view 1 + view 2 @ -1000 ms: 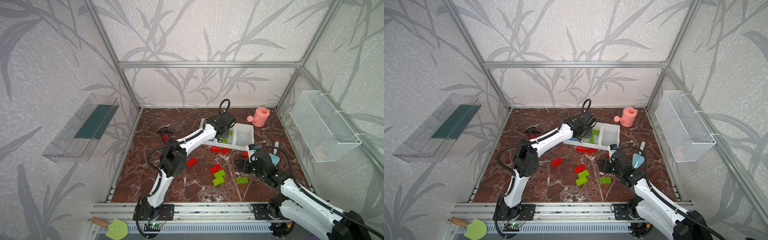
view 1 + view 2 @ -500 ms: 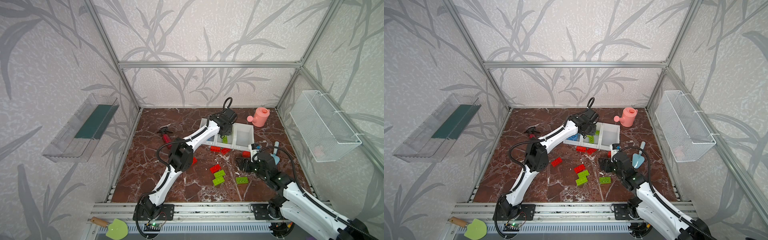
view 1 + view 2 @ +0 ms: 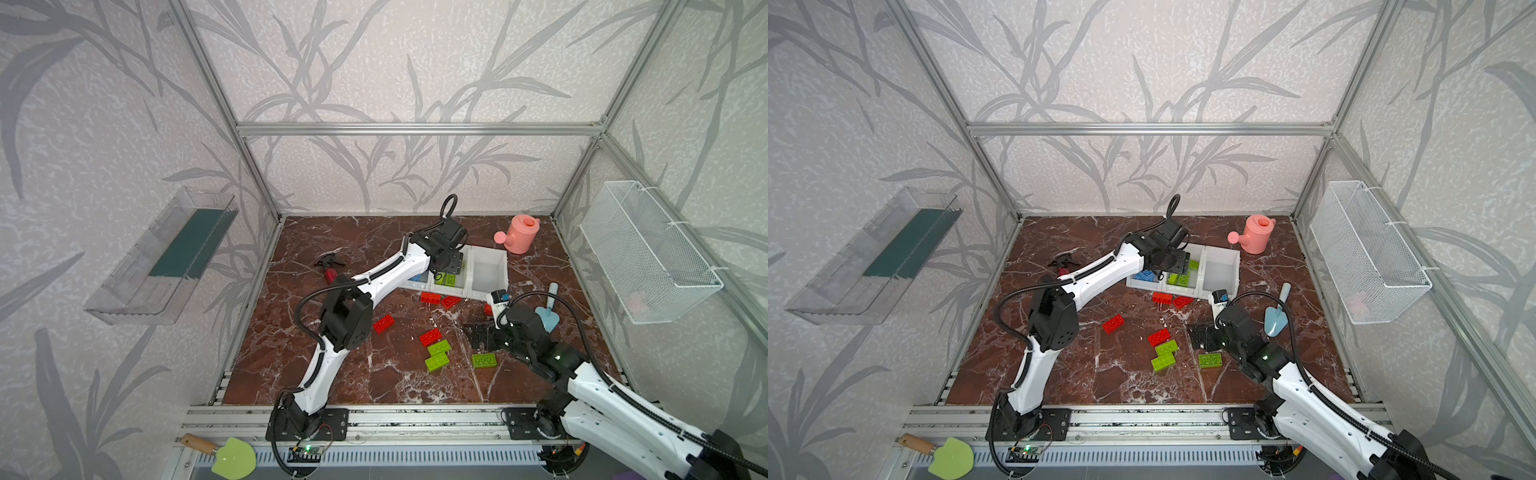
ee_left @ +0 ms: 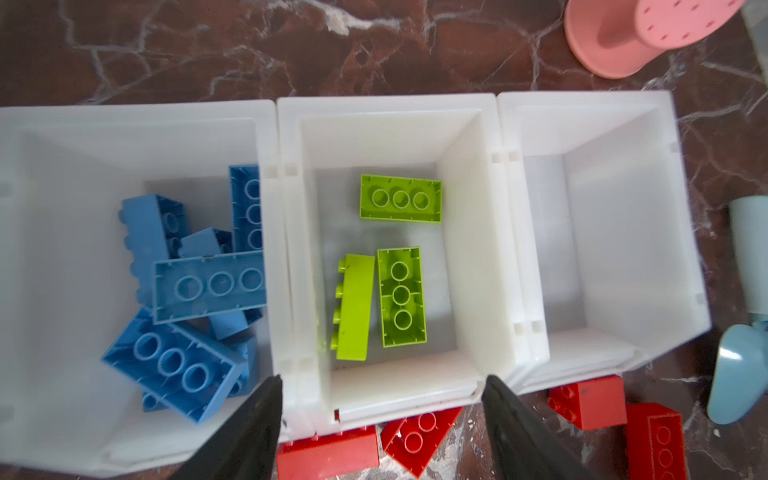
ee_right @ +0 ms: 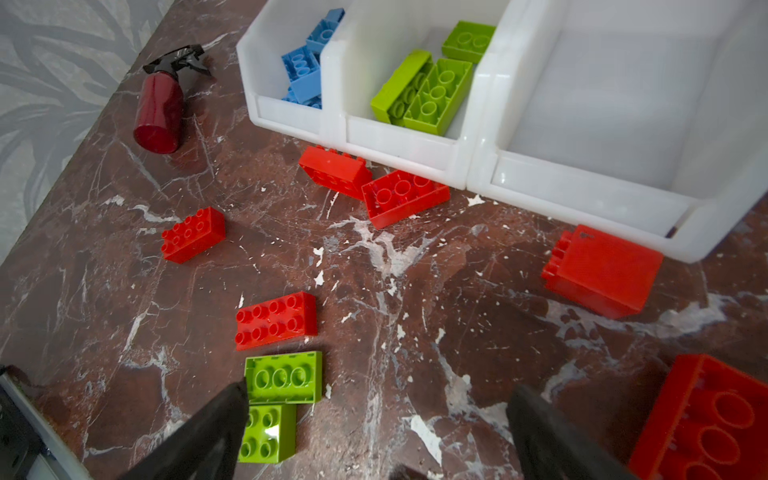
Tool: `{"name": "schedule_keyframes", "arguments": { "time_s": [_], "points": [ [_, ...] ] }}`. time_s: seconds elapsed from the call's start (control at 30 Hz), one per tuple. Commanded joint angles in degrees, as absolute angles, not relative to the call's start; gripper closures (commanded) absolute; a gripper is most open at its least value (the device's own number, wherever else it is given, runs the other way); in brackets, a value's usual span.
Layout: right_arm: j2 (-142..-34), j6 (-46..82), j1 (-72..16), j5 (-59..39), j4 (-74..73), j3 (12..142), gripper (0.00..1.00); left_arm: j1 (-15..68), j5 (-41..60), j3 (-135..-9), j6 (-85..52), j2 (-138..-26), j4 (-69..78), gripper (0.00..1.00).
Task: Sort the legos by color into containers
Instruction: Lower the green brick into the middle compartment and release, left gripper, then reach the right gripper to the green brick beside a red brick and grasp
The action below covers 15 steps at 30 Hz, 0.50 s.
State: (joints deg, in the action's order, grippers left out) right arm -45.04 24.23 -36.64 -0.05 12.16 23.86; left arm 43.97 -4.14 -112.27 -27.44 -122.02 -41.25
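containers (image 4: 386, 104) 3 | green legos (image 4: 401, 198) 6 | red legos (image 5: 276, 320) 6 | blue legos (image 4: 210, 286) unclear

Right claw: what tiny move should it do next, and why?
The right claw hangs open and empty over bare table. It should probably sidle over and lower around the green brick right beside it, since the middle bin already holds other greens.
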Motion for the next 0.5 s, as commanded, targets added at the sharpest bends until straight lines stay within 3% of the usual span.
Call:
{"name": "schedule_keyframes", "arguments": {
  "time_s": [0.0, 0.47],
  "points": [
    [-46.4, 24.3, -40.0, 2.5, 15.8, 26.4, 0.00, 43.7, -5.8, -104.7, -28.8, -111.5, -34.8, 0.21],
    [-62.7, 33.4, -61.9, 15.1, 20.8, 35.1, 0.01, 43.9, -10.3, -67.5, -36.7, -75.5, -26.2, 0.15]
  ]
}}
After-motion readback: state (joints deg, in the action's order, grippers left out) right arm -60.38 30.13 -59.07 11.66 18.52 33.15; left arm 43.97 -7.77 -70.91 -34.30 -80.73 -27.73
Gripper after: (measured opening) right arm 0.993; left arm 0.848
